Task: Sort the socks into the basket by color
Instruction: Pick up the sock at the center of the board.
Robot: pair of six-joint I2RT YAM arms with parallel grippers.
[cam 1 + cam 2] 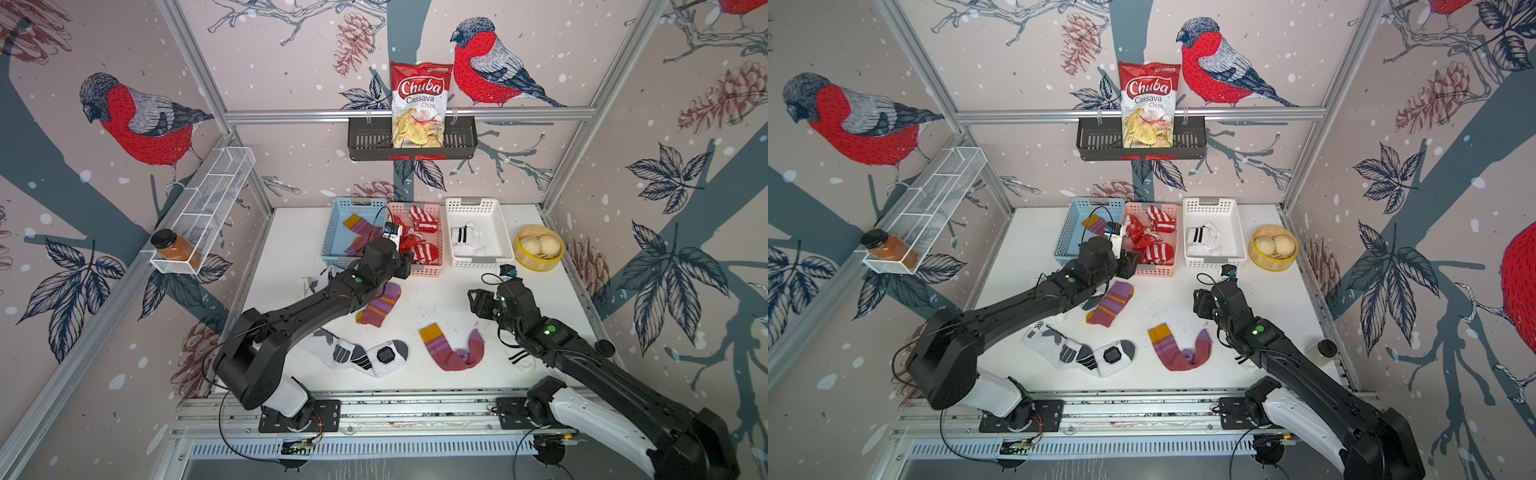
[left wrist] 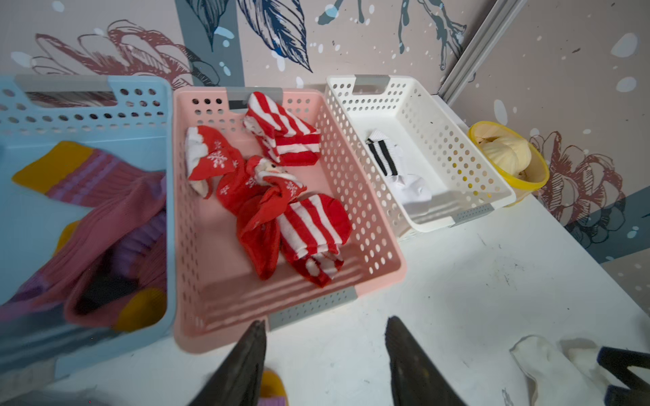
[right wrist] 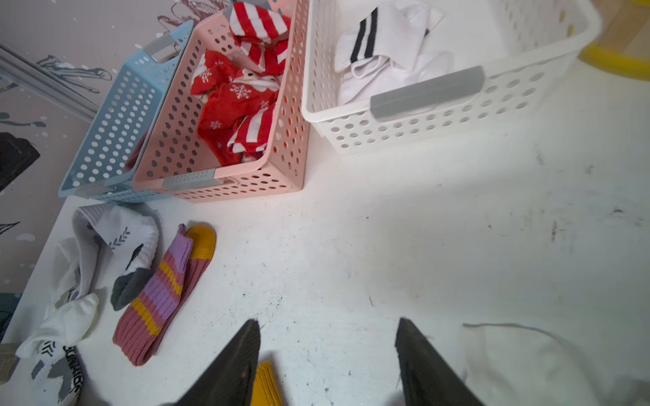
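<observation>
Socks: several lie loose on table point(image 1: 440, 299), namely maroon striped sock point(image 1: 380, 305), folded maroon sock point(image 1: 453, 351), white-grey sock point(image 1: 361, 353), black-striped white sock point(image 1: 521, 360) beside right arm. Rest sit in blue basket point(image 1: 330, 237), pink basket point(image 1: 439, 249), white basket point(image 1: 505, 237). Judged light, limp, grippy knit; likely to drape on lifting. Best pinched at thick cuff or mid-body. Left gripper point(image 2: 325, 321), right gripper point(image 3: 329, 320): wide apart, empty.

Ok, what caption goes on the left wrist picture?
Red socks in the pink basket, between the blue basket and the white basket.
</observation>
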